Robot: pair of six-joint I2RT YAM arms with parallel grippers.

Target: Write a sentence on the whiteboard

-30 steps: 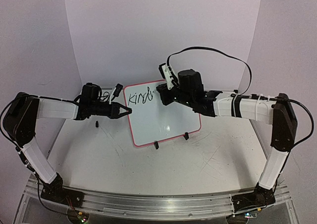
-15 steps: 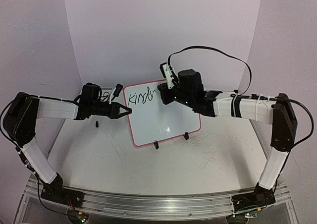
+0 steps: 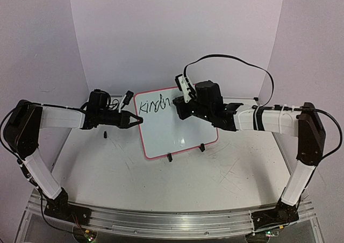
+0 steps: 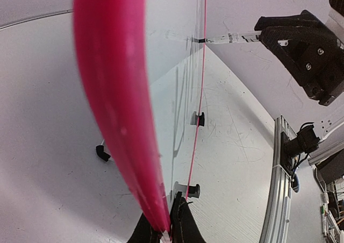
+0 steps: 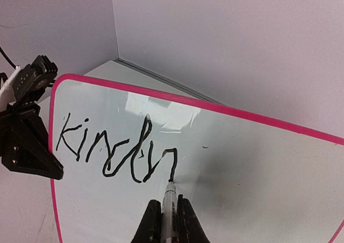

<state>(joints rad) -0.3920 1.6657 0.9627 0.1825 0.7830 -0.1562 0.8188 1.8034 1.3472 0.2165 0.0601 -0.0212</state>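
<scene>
Top external view, near edge first: both arm bases are sitting on the metal rail [image 3: 161,219], left arm on the left. Past them, the scratched grey table [image 3: 161,184] is carrying the whiteboard [image 3: 180,135]. The board is standing tilted on two black clip feet [image 3: 169,157], roughly mid-table, between the two arms. A small black piece [image 3: 106,134] is lying on the table left of the board and apart from it; I cannot tell what it is.

The left gripper [image 3: 136,120] is reaching in from the left and clamping the board's left rim. The left wrist view agrees: its fingers [image 4: 185,229] are closing on the pink rim [image 4: 113,92], with the board edge-on to that camera.

The right gripper [image 3: 178,107] is reaching in from the right over the board's upper part, clenched around a marker [image 5: 169,200]. In the right wrist view the marker is sitting between the two fingers. Its tip is touching the white surface at the end of the last stroke.

The sentence [image 5: 115,151] is running in black along the board's upper left, one line, reading "Kindn".

Farthest back, a black cable [image 3: 231,57] is looping above the right arm in front of the pale wall [image 3: 161,33].
</scene>
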